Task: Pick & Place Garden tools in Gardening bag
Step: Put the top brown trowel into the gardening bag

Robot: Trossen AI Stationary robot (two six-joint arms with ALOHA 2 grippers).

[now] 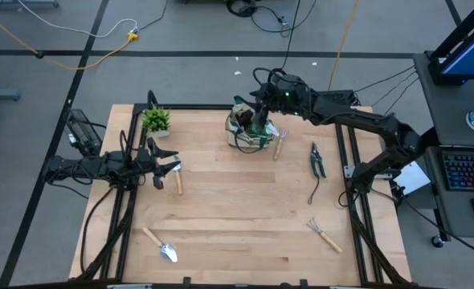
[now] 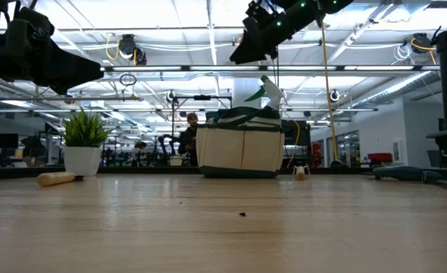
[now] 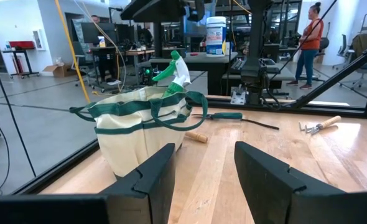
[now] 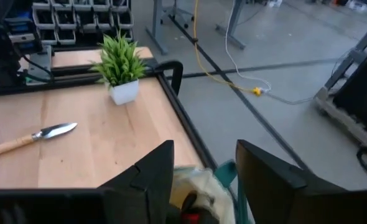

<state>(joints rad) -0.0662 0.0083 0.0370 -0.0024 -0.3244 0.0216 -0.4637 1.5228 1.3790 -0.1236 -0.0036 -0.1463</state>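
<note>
The beige, green-trimmed gardening bag [image 1: 247, 132] stands on its base at the table's far middle. A green spray bottle [image 2: 263, 93] with a white nozzle sticks up out of it, and something red [image 4: 193, 218] shows inside. My right gripper [image 2: 248, 47] hovers open just above the bottle, clear of it. My left gripper [image 1: 173, 167] waits open at the left edge. Lying flat on the table are pruning shears [image 1: 317, 159], a hand rake [image 1: 325, 234], a trowel [image 1: 161, 246], a fork [image 1: 279, 143] beside the bag, and a wooden-handled tool [image 1: 178, 181] by the left gripper.
A small potted plant [image 1: 157, 120] stands at the far left corner. Black frame rails [image 1: 351, 160] run along the table's left and right sides. The middle of the table is bare wood [image 1: 245, 201]. A person [image 3: 311, 37] stands in the room beyond the table.
</note>
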